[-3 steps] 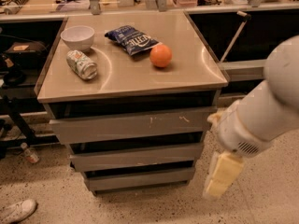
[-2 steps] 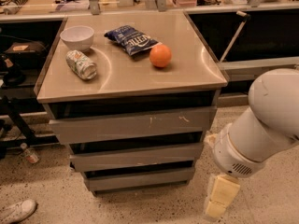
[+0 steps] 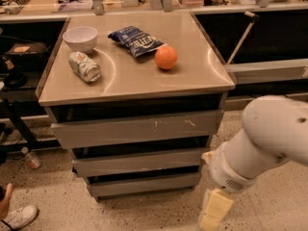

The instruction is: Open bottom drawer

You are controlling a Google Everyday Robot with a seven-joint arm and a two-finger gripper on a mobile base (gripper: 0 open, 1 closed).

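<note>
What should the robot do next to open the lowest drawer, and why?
Probably swing the gripper in toward the bottom drawer. The gripper hangs low beside the cabinet, apart from that drawer's front, which looks shut and has no handle, so it likely must reach an edge first.

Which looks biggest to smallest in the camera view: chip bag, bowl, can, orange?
1. chip bag
2. bowl and can: too alike to rank
3. orange
The pincer hangs low, right of the bottom drawer.
</note>
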